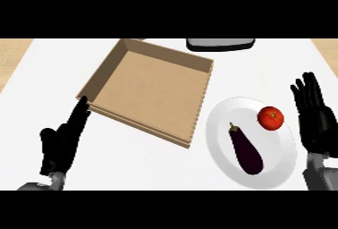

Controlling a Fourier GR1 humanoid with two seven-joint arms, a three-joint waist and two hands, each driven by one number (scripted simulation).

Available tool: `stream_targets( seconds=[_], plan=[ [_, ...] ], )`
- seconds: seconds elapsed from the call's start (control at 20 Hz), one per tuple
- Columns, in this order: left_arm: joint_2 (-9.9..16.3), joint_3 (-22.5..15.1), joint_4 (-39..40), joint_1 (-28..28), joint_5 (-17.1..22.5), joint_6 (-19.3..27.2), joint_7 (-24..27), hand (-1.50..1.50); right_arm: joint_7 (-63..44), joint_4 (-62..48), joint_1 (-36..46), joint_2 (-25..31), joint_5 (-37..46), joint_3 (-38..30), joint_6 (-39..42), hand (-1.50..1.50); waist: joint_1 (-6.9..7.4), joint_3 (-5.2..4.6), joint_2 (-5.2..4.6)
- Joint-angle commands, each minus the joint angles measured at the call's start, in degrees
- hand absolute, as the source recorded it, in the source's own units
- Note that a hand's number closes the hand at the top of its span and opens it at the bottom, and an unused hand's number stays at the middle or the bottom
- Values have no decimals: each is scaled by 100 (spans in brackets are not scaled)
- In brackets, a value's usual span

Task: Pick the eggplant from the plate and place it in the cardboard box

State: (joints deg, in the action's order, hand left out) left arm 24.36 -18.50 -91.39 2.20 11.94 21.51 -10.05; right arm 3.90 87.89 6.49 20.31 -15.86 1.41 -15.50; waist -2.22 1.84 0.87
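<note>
Head view, slanting down onto a white counter top (pixel 152 170). Long dark purple eggplant (pixel 245 150) with a small green stem, lying on a round white plate (pixel 221 120) at the right. Stem end up and a bit left, fat end down near the plate's lower rim. Not held by anything. Round red tomato (pixel 271 118) on the same plate, up and right of the eggplant, near it but not touching.

Black right hand (pixel 315 117) just past the plate's right rim, fingers straight and pointing up, open, holding nothing. Beside the eggplant, with the tomato and a strip of plate between them. Not touching the eggplant.

Black left hand (pixel 61 142) far off at the left, fingers straight and pointing up to the right, open too, nothing in it. Fingertips close to the lower left corner of the brown cardboard box (pixel 148 85).

Box open at the top, turned at a slant, left of the plate, near its rim. Nothing inside.

Grey and black thing (pixel 219 44) at the top edge, too cut off to tell.
</note>
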Motion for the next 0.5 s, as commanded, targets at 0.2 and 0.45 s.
stream_targets(
  seconds=[0.2,0.45],
  plan=[
    [549,215,180,291,-472,-140,246,0,-284,334,1290,49,977,1440,527,-150,537,-201,-96],
    [404,299,388,-154,-444,-100,639,0,-1094,121,786,255,3115,1797,-1079,-150,262,-198,-73]
  ],
)
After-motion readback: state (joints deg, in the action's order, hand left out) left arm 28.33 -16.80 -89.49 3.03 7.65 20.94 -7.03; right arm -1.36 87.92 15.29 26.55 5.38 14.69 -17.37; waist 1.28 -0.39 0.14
